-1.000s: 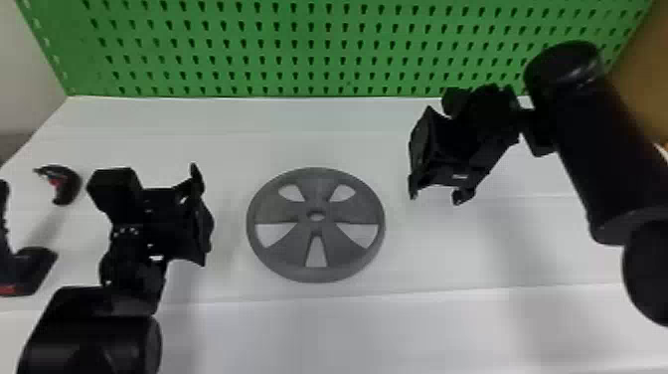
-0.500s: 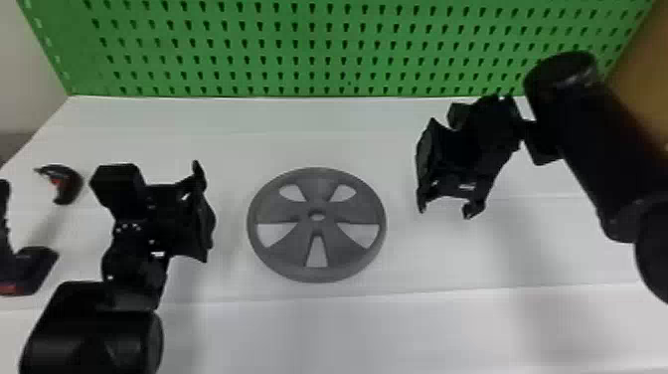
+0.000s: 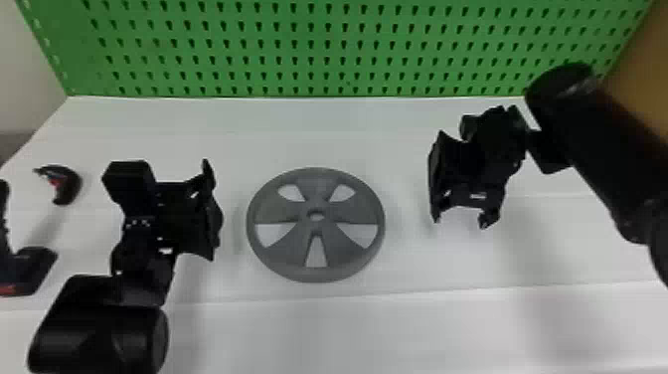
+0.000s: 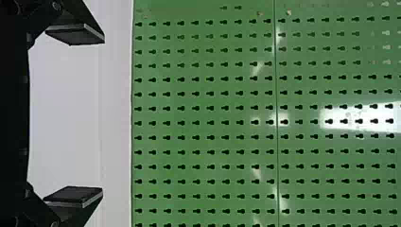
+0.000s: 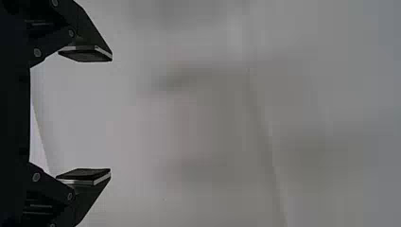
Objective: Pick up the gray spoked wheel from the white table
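The gray spoked wheel (image 3: pixel 343 211) lies flat on the white table (image 3: pixel 348 318), in the middle of the head view. My left gripper (image 3: pixel 211 214) is a short gap to the wheel's left, not touching it. To the wheel's right and slightly farther back, my right gripper (image 3: pixel 459 219) is held over the table, apart from the wheel. In the left wrist view the left gripper (image 4: pixel 74 116) is open with nothing between its fingers. The right gripper (image 5: pixel 85 115) is likewise open and holds nothing in the right wrist view, above bare white surface.
A green pegboard (image 3: pixel 318 49) stands along the table's back edge. At the table's left lie a small black and red tool (image 3: pixel 67 184) and a larger black tool with red parts (image 3: pixel 30 271), both to the left of my left arm.
My right gripper has moved slightly to the right and toward the near side, and has turned downward. The left gripper has shifted a little to the right. The wheel has stayed where it was.
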Action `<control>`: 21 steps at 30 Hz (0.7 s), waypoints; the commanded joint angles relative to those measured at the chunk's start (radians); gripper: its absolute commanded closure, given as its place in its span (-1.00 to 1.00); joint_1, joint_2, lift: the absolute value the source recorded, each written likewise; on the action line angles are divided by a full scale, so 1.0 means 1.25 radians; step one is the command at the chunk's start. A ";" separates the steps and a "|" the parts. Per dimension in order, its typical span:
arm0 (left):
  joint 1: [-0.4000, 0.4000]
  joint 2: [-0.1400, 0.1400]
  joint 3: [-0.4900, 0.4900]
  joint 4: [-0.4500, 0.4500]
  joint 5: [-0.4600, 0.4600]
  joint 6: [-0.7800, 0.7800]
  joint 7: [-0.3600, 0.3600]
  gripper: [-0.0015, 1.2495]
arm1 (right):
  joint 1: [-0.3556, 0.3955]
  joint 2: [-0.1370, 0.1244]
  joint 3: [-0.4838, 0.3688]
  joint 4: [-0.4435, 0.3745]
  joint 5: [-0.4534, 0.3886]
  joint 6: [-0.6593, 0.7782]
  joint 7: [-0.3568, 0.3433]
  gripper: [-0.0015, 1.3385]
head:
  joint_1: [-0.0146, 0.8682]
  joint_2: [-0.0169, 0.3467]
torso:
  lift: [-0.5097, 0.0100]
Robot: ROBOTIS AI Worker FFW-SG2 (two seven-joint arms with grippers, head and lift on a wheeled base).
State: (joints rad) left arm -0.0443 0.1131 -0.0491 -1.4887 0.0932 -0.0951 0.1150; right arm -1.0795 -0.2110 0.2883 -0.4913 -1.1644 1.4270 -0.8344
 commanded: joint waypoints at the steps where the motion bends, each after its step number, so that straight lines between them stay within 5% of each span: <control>1: -0.001 0.002 -0.001 0.001 0.000 0.000 0.000 -0.76 | -0.002 0.001 -0.001 0.000 0.000 0.001 0.000 -0.40 | 0.77 -0.90 | 0.59; 13: 0.000 0.002 0.000 0.001 0.001 0.000 0.000 -0.76 | -0.003 0.008 0.007 0.000 -0.047 0.007 -0.005 -0.40 | 0.77 -0.90 | 0.59; 21: 0.001 0.002 -0.001 0.001 0.001 0.000 0.000 -0.76 | 0.000 0.029 0.047 0.000 -0.274 -0.026 -0.180 -0.40 | 0.77 -0.90 | 0.59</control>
State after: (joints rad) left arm -0.0433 0.1157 -0.0492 -1.4879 0.0951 -0.0953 0.1150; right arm -1.0853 -0.1873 0.3206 -0.4908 -1.3761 1.4202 -1.0134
